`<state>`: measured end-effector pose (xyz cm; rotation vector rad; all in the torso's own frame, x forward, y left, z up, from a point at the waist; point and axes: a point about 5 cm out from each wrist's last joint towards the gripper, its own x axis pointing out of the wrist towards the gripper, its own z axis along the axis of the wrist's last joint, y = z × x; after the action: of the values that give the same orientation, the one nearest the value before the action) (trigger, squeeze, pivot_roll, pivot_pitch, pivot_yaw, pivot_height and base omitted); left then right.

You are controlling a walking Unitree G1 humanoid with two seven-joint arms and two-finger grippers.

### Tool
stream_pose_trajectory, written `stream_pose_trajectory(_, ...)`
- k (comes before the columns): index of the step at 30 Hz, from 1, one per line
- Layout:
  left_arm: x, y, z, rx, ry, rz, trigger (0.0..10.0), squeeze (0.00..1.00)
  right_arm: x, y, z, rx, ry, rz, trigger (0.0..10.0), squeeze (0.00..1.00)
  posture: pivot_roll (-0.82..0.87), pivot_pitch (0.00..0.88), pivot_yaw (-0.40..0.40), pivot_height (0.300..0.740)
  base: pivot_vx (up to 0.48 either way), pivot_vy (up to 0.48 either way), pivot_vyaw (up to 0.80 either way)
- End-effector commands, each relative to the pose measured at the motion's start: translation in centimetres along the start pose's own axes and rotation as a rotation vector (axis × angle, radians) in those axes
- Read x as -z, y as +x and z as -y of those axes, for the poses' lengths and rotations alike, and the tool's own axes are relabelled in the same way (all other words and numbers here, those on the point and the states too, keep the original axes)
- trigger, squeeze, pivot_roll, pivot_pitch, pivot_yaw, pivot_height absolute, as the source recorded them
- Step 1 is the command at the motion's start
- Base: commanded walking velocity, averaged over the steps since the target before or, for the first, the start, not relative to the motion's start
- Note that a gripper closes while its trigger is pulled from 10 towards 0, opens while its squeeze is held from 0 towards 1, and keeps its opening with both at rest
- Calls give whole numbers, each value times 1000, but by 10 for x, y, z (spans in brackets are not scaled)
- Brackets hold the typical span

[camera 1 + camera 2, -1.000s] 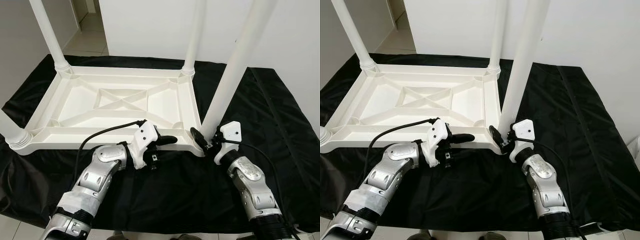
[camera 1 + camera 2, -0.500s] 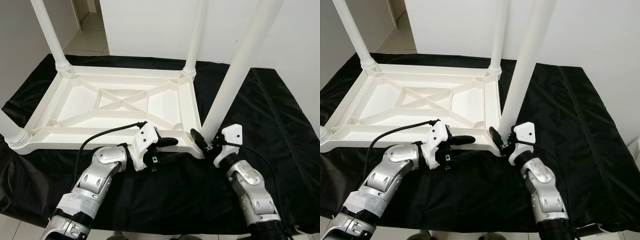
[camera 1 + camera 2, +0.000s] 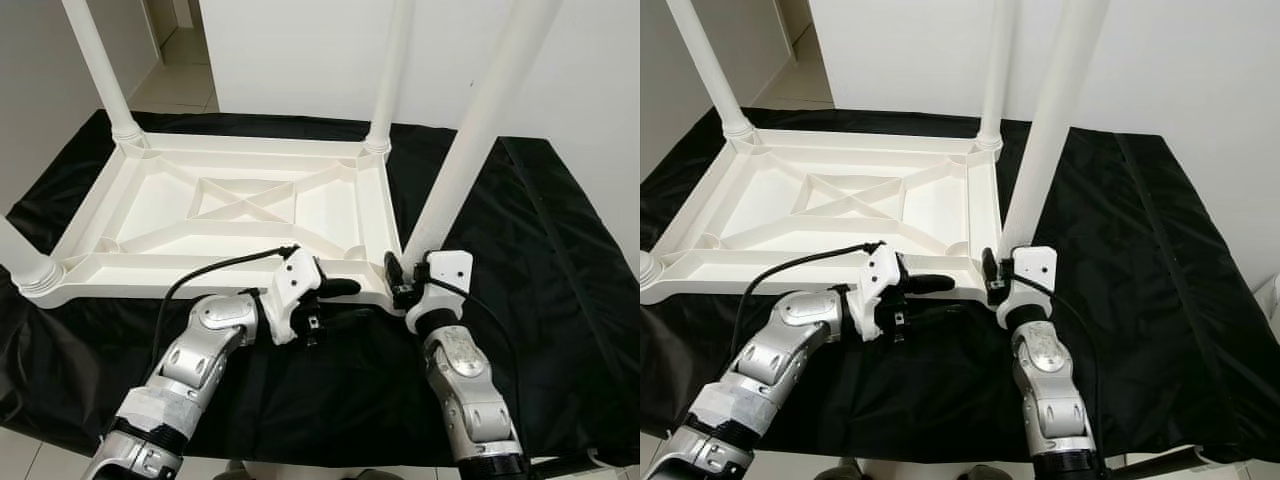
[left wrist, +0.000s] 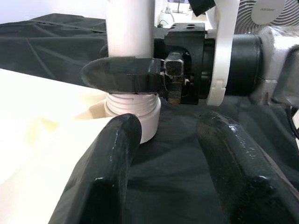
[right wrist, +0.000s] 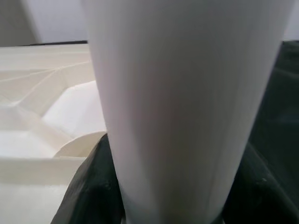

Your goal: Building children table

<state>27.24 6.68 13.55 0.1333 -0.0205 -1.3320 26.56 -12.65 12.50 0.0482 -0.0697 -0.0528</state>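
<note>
A white plastic children's table lies upside down on a black cloth. Three legs stand in its corners: far left, far right and near left. The fourth leg leans at the near right corner, its threaded base at the socket. My right gripper is shut on this leg just above its base; the leg sits between its fingers. My left gripper is open at the table's front rim, just left of that corner, with nothing in it.
The black cloth covers a low platform and stretches free to the right of the table. Its front edge drops to the floor near my arms. A white wall stands behind, and a doorway opens at the far left.
My right forearm has swung left and its wrist has turned around the leg's base, still gripping it. The left gripper has edged slightly right along the rim.
</note>
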Motion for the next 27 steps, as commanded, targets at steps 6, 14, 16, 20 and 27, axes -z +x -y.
stream_pose_trajectory(6,-1,0,2,29,3,-7,10000,0,6,-7,-13,96,34,-32,10000,0,-27,11,-5,740,0,0,0)
stream_pose_trajectory(14,-1,0,2,23,0,-3,10000,0,-5,-11,-9,29,114,24,10000,1000,-25,12,-12,740,0,0,0)
stream_pose_trajectory(16,-2,-1,2,21,0,-2,10000,0,-7,-13,-6,8,111,37,10000,1000,-28,12,-13,740,0,0,0)
stream_pose_trajectory(20,-1,-1,1,17,-3,-3,10000,0,-7,-18,6,-30,42,38,10000,1000,-33,12,-20,740,0,0,0)
stream_pose_trajectory(27,-1,-1,-1,9,0,-1,10000,0,-2,-28,15,-163,5,19,10000,973,-34,7,-22,740,0,0,0)
